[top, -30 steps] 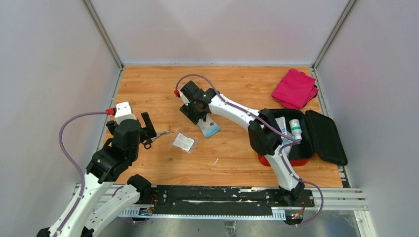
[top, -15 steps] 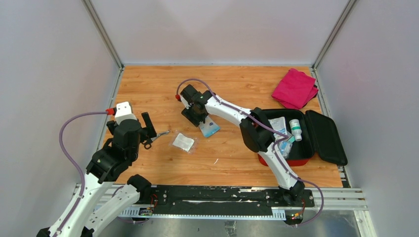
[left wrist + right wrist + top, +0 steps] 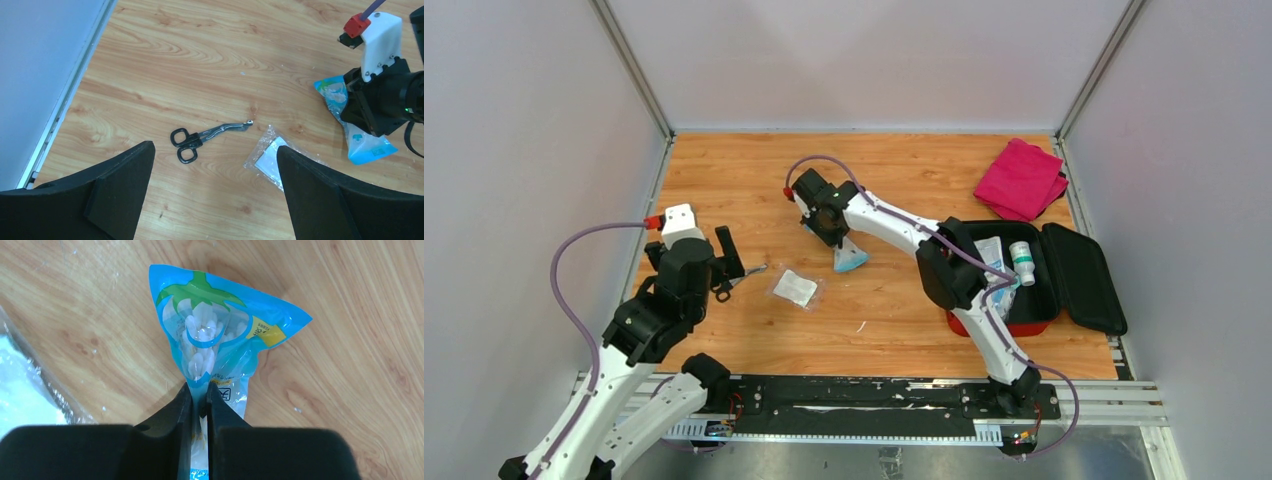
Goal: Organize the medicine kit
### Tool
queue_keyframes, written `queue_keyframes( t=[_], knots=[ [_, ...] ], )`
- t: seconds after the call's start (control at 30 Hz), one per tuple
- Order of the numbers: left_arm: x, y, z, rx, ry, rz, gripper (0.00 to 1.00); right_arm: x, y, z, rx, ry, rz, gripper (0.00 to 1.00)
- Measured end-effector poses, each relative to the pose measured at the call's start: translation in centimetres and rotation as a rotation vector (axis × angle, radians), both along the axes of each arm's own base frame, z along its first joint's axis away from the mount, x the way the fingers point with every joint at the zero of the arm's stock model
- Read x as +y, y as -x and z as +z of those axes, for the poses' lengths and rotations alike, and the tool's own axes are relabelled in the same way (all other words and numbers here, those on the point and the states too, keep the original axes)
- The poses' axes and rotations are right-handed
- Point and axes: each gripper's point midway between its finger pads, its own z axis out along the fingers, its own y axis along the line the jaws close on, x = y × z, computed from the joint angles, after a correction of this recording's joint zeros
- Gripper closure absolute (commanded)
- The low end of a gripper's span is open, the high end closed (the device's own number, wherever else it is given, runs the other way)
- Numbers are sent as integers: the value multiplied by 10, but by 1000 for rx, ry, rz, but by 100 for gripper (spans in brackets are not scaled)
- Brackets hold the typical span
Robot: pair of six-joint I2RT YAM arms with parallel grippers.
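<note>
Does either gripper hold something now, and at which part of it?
The right gripper pinches the blue packet across its middle, so the film bunches there. The left gripper is open and holds nothing.

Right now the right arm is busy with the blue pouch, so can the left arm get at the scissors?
Probably yes. The left gripper is open, and the scissors lie flat on the bare table just ahead of it, nothing on them; the clear packet lies apart.
</note>
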Motion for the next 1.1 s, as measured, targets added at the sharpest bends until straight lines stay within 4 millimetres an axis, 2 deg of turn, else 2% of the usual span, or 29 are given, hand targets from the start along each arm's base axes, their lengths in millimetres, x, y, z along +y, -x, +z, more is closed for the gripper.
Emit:
queue_keyframes(
  t=[0.07,0.17,0.3,0.33,0.37,0.43,0.5,0.53,0.63,0.77,0.87,1.03,1.1],
  knots=[
    [-2,-1,0,2,4,-8,2,-5,4,8,-2,-3,-13,100],
    [-9,-6,-2,10,13,-27,2,-17,11,33,-21,-22,-46,100],
    [-24,-16,-9,35,30,-70,2,-43,26,88,-83,-78,-97,100],
    [-28,-19,-12,46,33,-83,2,-56,31,107,-109,-102,-118,100],
    [-32,-21,-14,54,37,-93,2,-63,33,115,-124,-111,-133,100],
    [-42,-27,-20,72,49,-117,2,-98,45,141,-164,-142,-197,100],
    [-48,-32,-25,87,57,-134,2,-129,50,152,-191,-150,-264,100],
    [-52,-34,-28,99,60,-145,2,-154,54,156,-205,-152,-318,100],
    [-62,-40,-34,119,71,-169,2,-217,62,160,-237,-140,-467,100],
    [-69,-44,-34,119,86,-190,2,-286,78,161,-265,-124,-644,99],
    [-74,-47,-35,119,94,-203,2,-315,83,157,-266,-99,-728,98],
    [-77,-49,-37,126,97,-211,2,-330,81,129,-200,-11,-774,95],
    [-77,-48,-37,128,98,-214,2,-332,78,115,-168,32,-777,89]
  ],
)
